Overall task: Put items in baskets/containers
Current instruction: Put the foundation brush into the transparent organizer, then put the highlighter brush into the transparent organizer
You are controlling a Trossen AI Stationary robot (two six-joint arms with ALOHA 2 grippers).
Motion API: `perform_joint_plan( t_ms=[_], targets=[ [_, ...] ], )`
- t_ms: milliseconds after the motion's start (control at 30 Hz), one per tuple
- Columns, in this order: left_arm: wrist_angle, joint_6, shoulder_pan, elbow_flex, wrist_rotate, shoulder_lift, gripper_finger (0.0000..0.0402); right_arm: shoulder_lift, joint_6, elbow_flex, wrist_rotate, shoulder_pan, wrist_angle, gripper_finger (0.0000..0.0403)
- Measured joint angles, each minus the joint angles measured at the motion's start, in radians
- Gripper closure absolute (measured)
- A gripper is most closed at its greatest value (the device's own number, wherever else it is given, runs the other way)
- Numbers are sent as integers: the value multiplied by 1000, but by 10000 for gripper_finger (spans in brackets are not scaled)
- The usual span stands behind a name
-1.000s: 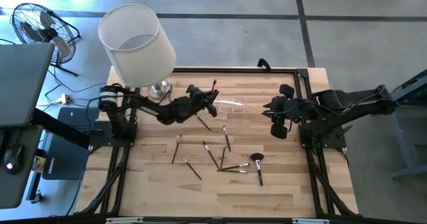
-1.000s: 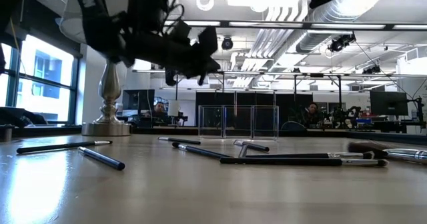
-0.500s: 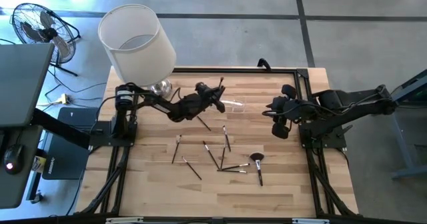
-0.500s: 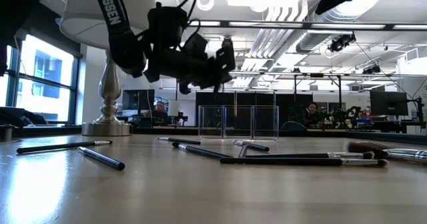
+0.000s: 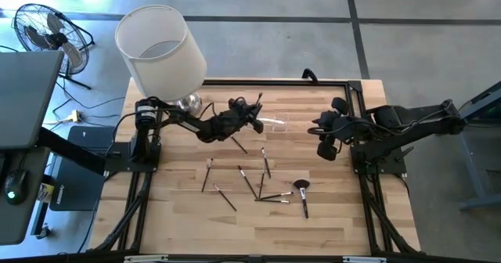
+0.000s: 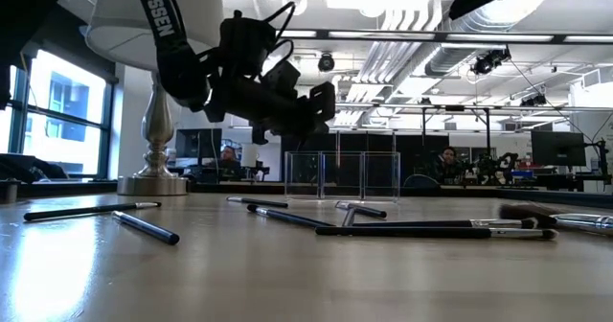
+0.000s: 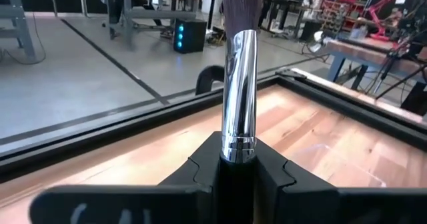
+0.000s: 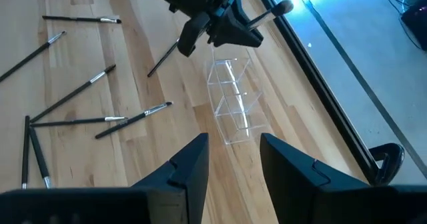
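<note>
My left gripper (image 5: pixel 250 120) hovers over the far middle of the table, shut on a slim makeup brush (image 8: pixel 267 14) with a silver ferrule (image 7: pixel 239 97). It stands just left of the clear plastic holder (image 5: pixel 271 124), a low, partitioned box resting on the wood. Several more brushes (image 5: pixel 258 183) lie loose on the table's near middle. One of them has a fluffy reddish-brown head (image 5: pixel 300 185). My right gripper (image 8: pixel 233 164) hangs open above the table's right side and looks down on the holder (image 8: pixel 230 101). My left gripper pinches the brush's dark handle just below the ferrule (image 7: pixel 237 174) between its two fingers. The fingers come level from the table's left and lie across the brush. The brush is lifted clear, with its bristles (image 5: pixel 258 99) toward the far edge and its handle tail (image 5: pixel 239 145) toward the near side.
A lamp with a big white shade (image 5: pixel 160 52) and a silver foot (image 6: pixel 153 183) stands at the far left corner. A black frame rail (image 5: pixel 274 81) runs along the far edge. Bare wood lies along the near edge.
My left gripper has carried the brush toward the table's right, closer to the clear holder, and has sunk a little. The brush stays pinched and clear of the table. The loose brushes have not moved.
</note>
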Motion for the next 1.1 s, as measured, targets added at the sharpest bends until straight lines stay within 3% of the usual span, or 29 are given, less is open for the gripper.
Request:
perform_joint_plan(
  t_ms=[567, 933, 1100],
  targets=[
    [-26, 38, 0, 0, 12, 0, 351, 0, 23, 0, 13, 0, 25, 275],
    [-32, 45, 0, 0, 18, 0, 295, 0, 23, 0, 32, 0, 27, 275],
    [43, 47, -2, -1, 18, -3, 286, 0, 22, 0, 31, 0, 27, 275]
  ],
)
